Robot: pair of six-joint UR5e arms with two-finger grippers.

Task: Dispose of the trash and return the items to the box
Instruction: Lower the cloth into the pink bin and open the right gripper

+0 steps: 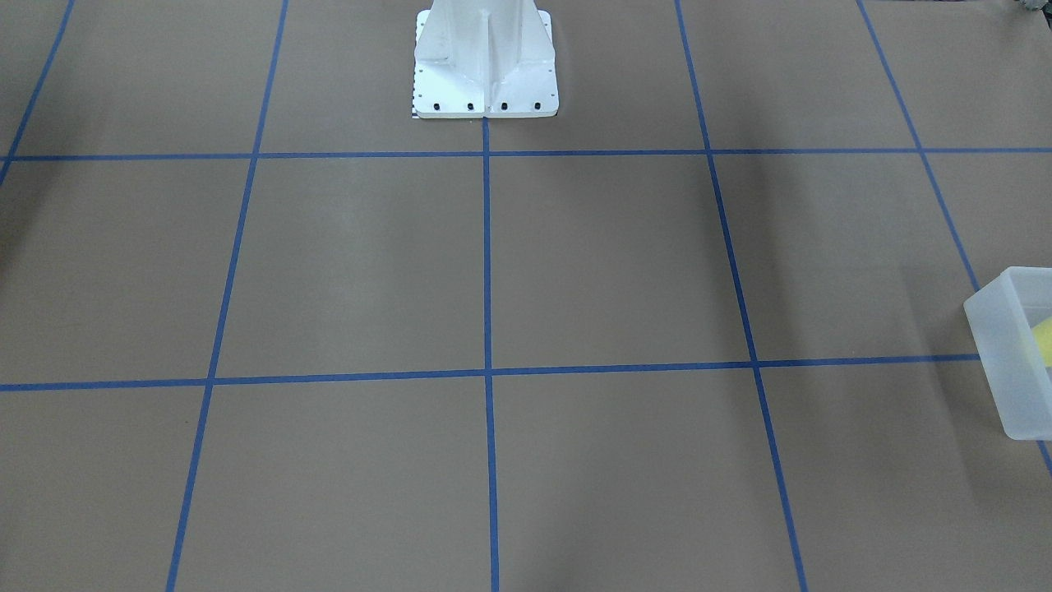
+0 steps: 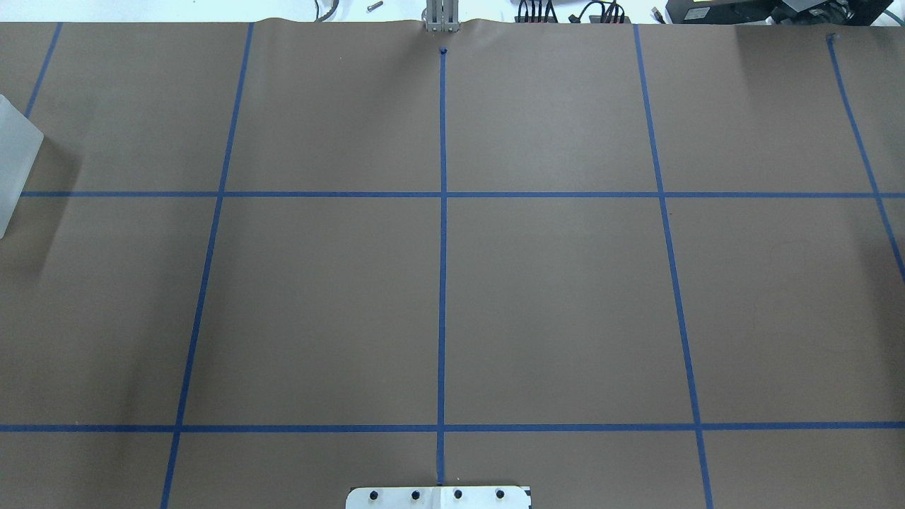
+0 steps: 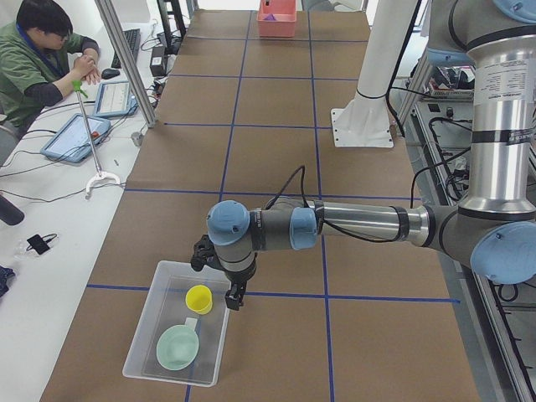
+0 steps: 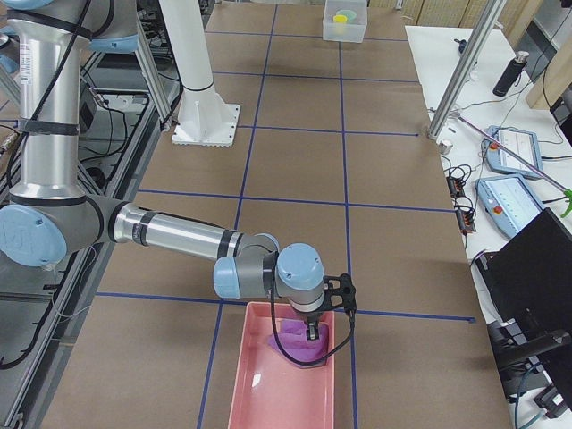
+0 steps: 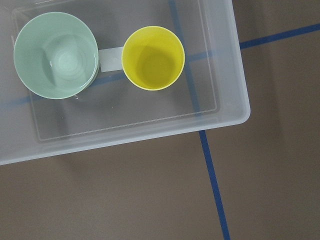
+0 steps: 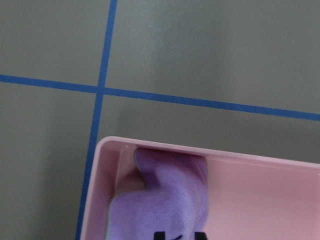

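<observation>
The frosted-white box [image 5: 230, 75] holds the yellow cup [image 5: 153, 58], standing upright, and a pale green bowl [image 5: 56, 55]. In the exterior left view my left gripper [image 3: 232, 295] hangs over the box [image 3: 144, 335] by its near rim, next to the cup [image 3: 198, 299]. I cannot tell whether it is open. My right gripper [image 6: 180, 236] is above a pink bin [image 6: 102, 200]. Its two dark fingertips [image 6: 162, 235] stand close together above a purple cloth [image 6: 165, 195]. In the exterior right view the right gripper [image 4: 311, 332] is above the cloth [image 4: 299, 347].
The box shows at the front-facing view's right edge [image 1: 1007, 362] and the overhead view's left edge [image 2: 14, 152]. The white robot base [image 1: 485, 74] stands at mid-table. An operator [image 3: 42, 59] sits at a side desk with tablets.
</observation>
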